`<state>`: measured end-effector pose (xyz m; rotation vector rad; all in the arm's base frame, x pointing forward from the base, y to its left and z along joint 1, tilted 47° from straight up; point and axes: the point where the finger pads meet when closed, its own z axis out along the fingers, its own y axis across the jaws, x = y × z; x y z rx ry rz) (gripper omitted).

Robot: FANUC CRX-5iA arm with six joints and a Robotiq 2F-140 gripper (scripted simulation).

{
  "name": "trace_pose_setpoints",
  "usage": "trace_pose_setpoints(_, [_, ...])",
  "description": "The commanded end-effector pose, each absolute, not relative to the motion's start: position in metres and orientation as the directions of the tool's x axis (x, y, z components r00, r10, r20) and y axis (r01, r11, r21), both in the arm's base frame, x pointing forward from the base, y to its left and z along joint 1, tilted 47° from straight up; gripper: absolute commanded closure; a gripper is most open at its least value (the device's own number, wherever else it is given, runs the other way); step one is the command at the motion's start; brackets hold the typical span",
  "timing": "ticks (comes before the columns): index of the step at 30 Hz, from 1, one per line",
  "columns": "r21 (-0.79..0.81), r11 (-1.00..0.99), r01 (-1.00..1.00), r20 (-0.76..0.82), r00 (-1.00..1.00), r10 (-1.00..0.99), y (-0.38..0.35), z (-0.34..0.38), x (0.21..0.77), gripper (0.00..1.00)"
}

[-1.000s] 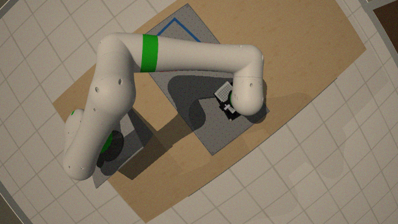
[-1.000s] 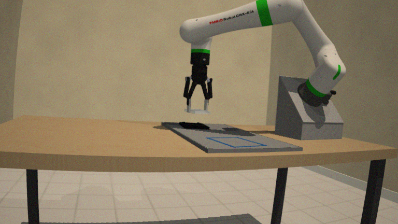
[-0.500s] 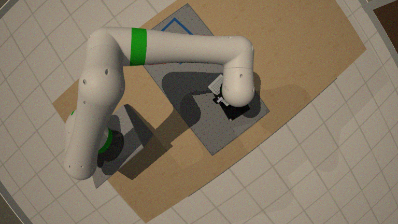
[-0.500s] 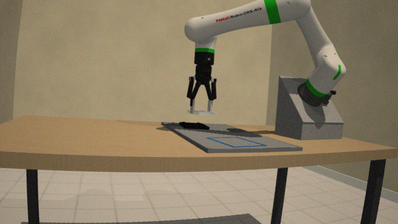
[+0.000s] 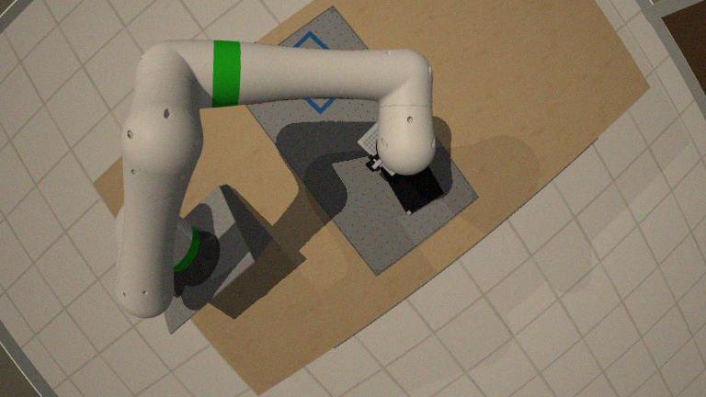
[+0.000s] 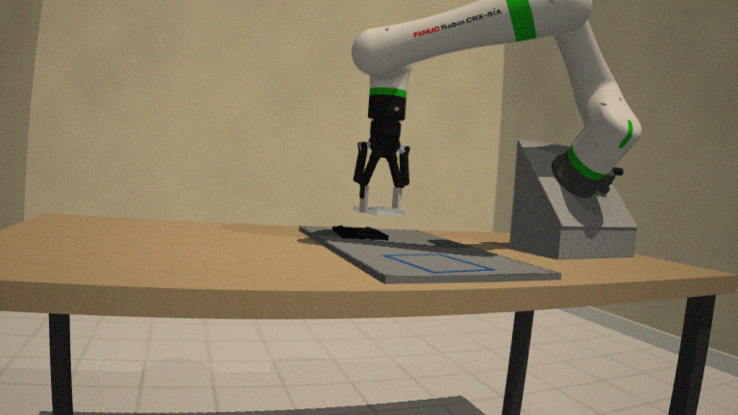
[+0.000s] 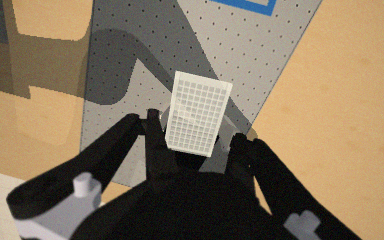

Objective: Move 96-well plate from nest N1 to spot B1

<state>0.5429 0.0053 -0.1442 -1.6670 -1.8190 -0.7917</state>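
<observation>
End effector (image 6: 380, 198) pinches the 96-well plate (image 7: 197, 111) aloft, clear of the nest (image 6: 359, 232); carrying to the blue outline (image 6: 438, 261) at lower centre and setting down remain

Claw (image 6: 380, 198) points straight down, clamped on plate (image 6: 379, 209).

White arm (image 5: 312, 73) over grey deck (image 5: 364, 226) — blue outline (image 5: 318, 107), black nest (image 5: 418, 189)

A wooden table (image 6: 162, 257) carries a grey deck (image 6: 381, 257) and apparently the arm's pedestal (image 6: 535, 214).
</observation>
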Motion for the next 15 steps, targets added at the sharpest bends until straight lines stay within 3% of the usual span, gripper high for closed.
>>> trace_pose_setpoints(1, [0.061, 0.060, 0.996, 0.731, -0.086, 0.677, 0.013, -0.136, 0.543, 1.00])
trace_pose_setpoints(15, [0.061, 0.060, 0.996, 0.731, -0.086, 0.677, 0.041, -0.107, 0.542, 1.00])
